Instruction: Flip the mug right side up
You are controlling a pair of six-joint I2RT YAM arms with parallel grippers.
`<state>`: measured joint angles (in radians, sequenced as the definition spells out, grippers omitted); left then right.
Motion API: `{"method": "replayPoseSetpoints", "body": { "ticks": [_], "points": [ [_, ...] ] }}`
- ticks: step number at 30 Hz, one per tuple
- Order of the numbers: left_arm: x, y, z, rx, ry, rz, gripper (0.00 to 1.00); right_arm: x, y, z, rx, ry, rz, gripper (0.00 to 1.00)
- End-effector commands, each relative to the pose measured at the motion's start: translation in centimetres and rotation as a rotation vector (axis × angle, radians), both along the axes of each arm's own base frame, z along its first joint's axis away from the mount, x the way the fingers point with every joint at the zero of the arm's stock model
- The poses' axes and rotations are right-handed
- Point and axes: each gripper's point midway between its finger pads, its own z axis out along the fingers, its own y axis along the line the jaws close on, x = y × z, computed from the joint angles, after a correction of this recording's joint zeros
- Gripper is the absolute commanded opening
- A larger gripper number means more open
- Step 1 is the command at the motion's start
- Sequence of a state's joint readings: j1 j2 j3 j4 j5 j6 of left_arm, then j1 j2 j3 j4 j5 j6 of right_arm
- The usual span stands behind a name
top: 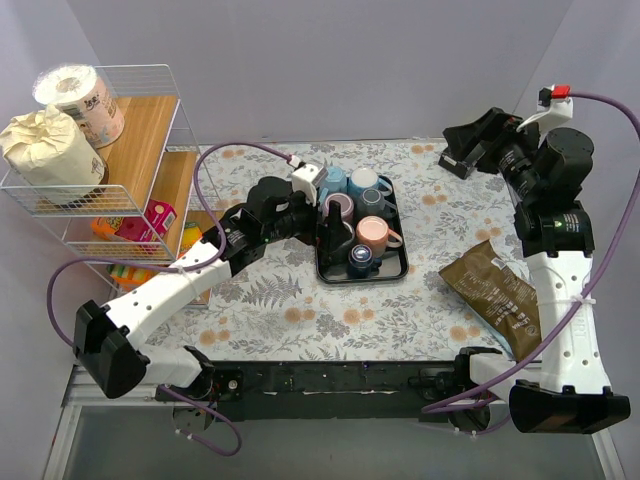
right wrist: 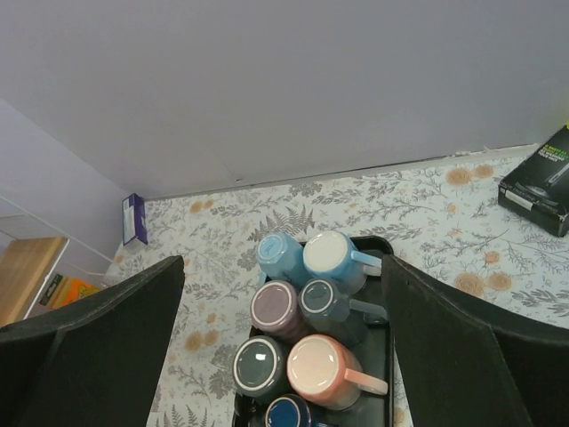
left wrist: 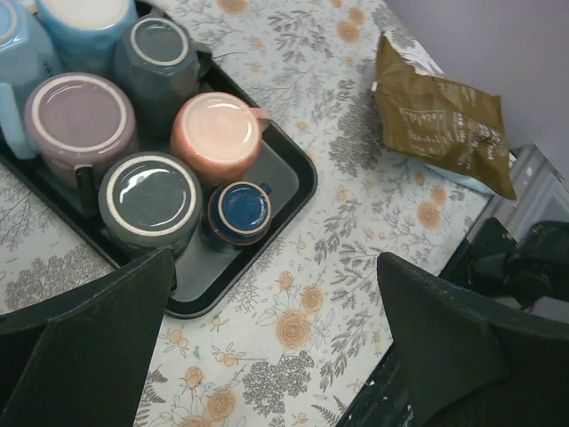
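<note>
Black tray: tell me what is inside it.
Seven mugs fill the black tray: two light blue mugs, two dark grey mugs, mauve mug, pink mug, small navy mug. They hide most of its floor.

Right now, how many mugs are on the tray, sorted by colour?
Light blue mugs: 2
Grey mugs: 2
Purple mug: 1
Pink mug: 1
Dark blue mug: 1
Total on the tray: 7
</note>
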<state>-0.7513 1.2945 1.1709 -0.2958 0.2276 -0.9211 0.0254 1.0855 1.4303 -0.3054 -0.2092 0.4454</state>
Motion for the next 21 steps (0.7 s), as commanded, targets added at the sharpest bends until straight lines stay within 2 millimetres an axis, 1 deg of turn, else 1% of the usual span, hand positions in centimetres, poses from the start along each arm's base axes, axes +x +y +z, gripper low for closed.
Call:
{"method": "replayPoseSetpoints", "body": {
  "ticks": [1, 3, 4, 5, 6, 7, 8, 9, 10, 12, 13, 15, 16, 18, 19, 20, 21],
  "points": [
    [3.3, 1.7, -3.5, 0.074, 0.061, 0.229, 0.98, -0.4, 0.3, -0.5, 0.042, 0.008, 0.014, 0.98],
    [4.0, 2.4, -4.8, 0.124, 0.084, 0.286, 0.98, -0.3, 0.5, -1.4, 0.06, 0.032, 0.02, 0.99],
    [4.2, 2.8, -6.2, 0.176, 0.099, 0.301, 0.98, -0.4, 0.9, -1.9, 0.059, 0.039, 0.047, 0.99],
    [4.2, 2.9, -6.9, 0.197, 0.104, 0.301, 0.98, -0.4, 0.9, -2.1, 0.05, 0.039, 0.047, 0.99],
    [4.3, 3.1, -7.4, 0.211, 0.105, 0.303, 0.98, -0.4, 0.7, -2.4, 0.05, 0.046, 0.035, 0.98],
    [4.4, 3.2, -7.7, 0.215, 0.102, 0.313, 0.98, -0.2, 0.3, -3.3, 0.05, 0.06, 0.007, 0.99],
    [4.4, 3.3, -7.8, 0.212, 0.099, 0.314, 0.98, -0.6, 0.1, -3.1, 0.044, 0.046, -0.002, 0.99],
    [4.2, 3.4, -8.5, 0.214, 0.113, 0.317, 0.98, -0.7, 0.0, -3.2, 0.039, 0.041, -0.003, 0.98],
    [4.2, 3.3, -8.5, 0.195, 0.123, 0.313, 0.98, -0.9, 0.0, -3.5, 0.035, 0.048, -0.001, 0.99],
    [4.1, 3.4, -9.2, 0.179, 0.164, 0.33, 0.98, -1.1, 0.1, -4.1, 0.024, 0.068, 0.008, 0.99],
    [4.2, 3.6, -9.7, 0.186, 0.181, 0.343, 0.98, -1.3, 0.8, -4.5, 0.017, 0.078, 0.046, 0.99],
    [3.9, 3.5, -10.7, 0.191, 0.211, 0.33, 0.98, -1.5, 1.3, -5.4, 0.005, 0.101, 0.087, 0.98],
    [3.6, 3.6, -11.5, 0.198, 0.229, 0.329, 0.98, -1.7, 1.7, -5.8, 0.007, 0.111, 0.116, 0.97],
    [2.7, 3.1, -12.2, 0.196, 0.254, 0.275, 0.98, -1.9, 2.1, -6.9, 0.009, 0.136, 0.138, 0.95],
    [2.2, 3.2, -13.2, 0.205, 0.256, 0.251, 0.98, -2.1, 2.3, -7.3, 0.016, 0.146, 0.149, 0.94],
    [1.9, 3.1, -13.5, 0.2, 0.26, 0.238, 0.98, -2.2, 2.4, -7.6, 0.02, 0.155, 0.154, 0.92],
    [1.4, 3.0, -13.8, 0.19, 0.262, 0.217, 0.98, -2.3, 2.6, -8.5, 0.023, 0.175, 0.161, 0.91]
  ]
}}
